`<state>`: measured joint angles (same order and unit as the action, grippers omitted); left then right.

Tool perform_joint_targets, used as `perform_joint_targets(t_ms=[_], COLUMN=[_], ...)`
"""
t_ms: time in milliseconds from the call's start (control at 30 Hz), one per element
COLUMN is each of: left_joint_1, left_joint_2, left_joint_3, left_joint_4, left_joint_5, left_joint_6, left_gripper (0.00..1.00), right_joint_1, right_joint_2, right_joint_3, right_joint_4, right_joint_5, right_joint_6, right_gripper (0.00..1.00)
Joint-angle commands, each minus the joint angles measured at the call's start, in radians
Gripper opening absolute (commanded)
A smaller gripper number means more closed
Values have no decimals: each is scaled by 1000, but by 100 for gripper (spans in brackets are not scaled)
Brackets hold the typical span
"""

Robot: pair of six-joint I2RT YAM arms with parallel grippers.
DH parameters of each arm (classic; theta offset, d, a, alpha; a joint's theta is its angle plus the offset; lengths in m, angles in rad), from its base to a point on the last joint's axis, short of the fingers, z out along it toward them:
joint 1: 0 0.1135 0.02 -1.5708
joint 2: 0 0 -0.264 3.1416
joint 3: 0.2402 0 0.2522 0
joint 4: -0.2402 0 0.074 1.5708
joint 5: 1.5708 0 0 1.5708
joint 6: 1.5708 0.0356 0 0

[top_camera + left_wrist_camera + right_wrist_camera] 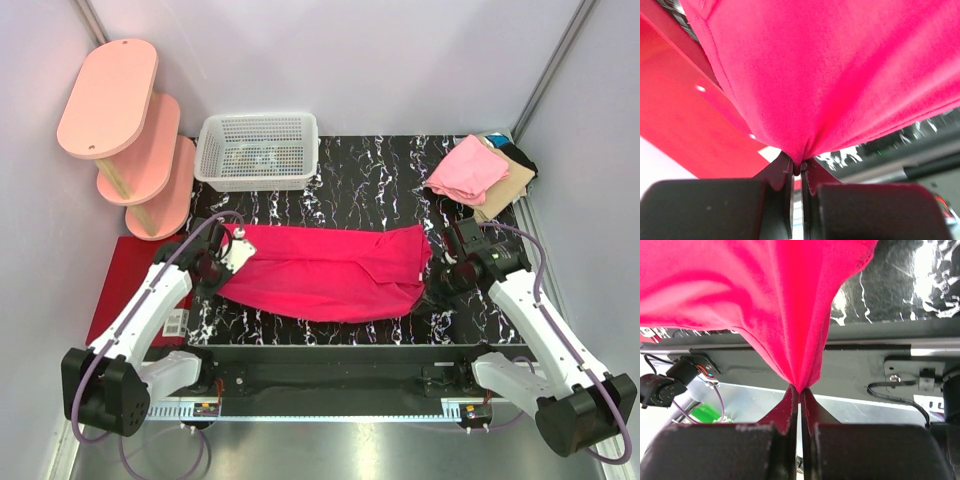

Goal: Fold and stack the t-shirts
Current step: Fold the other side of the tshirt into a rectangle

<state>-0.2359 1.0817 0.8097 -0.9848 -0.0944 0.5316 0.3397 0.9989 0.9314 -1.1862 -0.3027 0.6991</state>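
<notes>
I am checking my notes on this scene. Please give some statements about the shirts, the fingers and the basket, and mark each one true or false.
1. The left fingers and the right fingers are both shut on the magenta shirt. True.
2. The pink shirt lies in the basket. False: it tops a stack at the far right corner of the table.
3. The magenta shirt spans between the two arms. True.
4. The basket stands at the table's near edge. False: it stands at the far edge, behind the magenta shirt.
</notes>
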Motion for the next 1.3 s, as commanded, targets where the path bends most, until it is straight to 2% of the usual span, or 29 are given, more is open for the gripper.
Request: perform_joint_targets(t_ms=[0, 200, 367, 467, 567, 667, 733, 767, 900, 933, 967, 1000, 1033, 1133, 1267], left_joint_1=[4, 4, 4, 10, 33, 62, 73, 90, 145, 158, 174, 179, 182, 182, 182], left_joint_2=[-6, -29, 6, 73, 210, 418, 487, 547, 619, 624, 620, 612, 601, 520, 344], left_joint_3=[-19, -118, -96, -46, 61, 153, 178, 195, 229, 233, 239, 240, 238, 220, 215], left_joint_4=[-121, -103, -60, 7, 67, 104, 152, 161, 207, 216, 218, 218, 219, 213, 178], left_joint_5=[61, 51, 6, -37, -53, -50, -74, -88, -105, -105, -111, -117, -126, -157, -127], left_joint_6=[27, 41, 71, 108, 134, 136, 139, 145, 154, 156, 159, 162, 169, 174, 156], left_gripper=[7, 9, 12, 11, 11, 11, 16, 19, 39, 48, 51, 53, 60, 66, 79], right_joint_1=[7, 7, 7, 5, -1, -20, -34, -42, -93, -103, -114, -122, -126, -125, -126], right_joint_2=[-28, -59, -10, 62, 163, 265, 314, 357, 428, 443, 472, 489, 504, 555, 552], right_joint_3=[24, -29, 18, 61, 81, 76, 76, 76, 112, 124, 138, 168, 185, 244, 276], right_joint_4=[-61, -64, -26, 26, 111, 213, 270, 289, 352, 367, 376, 385, 390, 393, 392], right_joint_5=[-33, -65, -40, 19, 74, 119, 163, 165, 224, 247, 240, 240, 258, 266, 292], right_joint_6=[-18, 2, 10, 7, -9, -13, -18, -19, -24, -24, -23, -26, -24, -26, -39], right_gripper=[0, 0, 0, 0, 0, 0, 2, 7, 14, 16, 20, 31, 35, 49, 52])
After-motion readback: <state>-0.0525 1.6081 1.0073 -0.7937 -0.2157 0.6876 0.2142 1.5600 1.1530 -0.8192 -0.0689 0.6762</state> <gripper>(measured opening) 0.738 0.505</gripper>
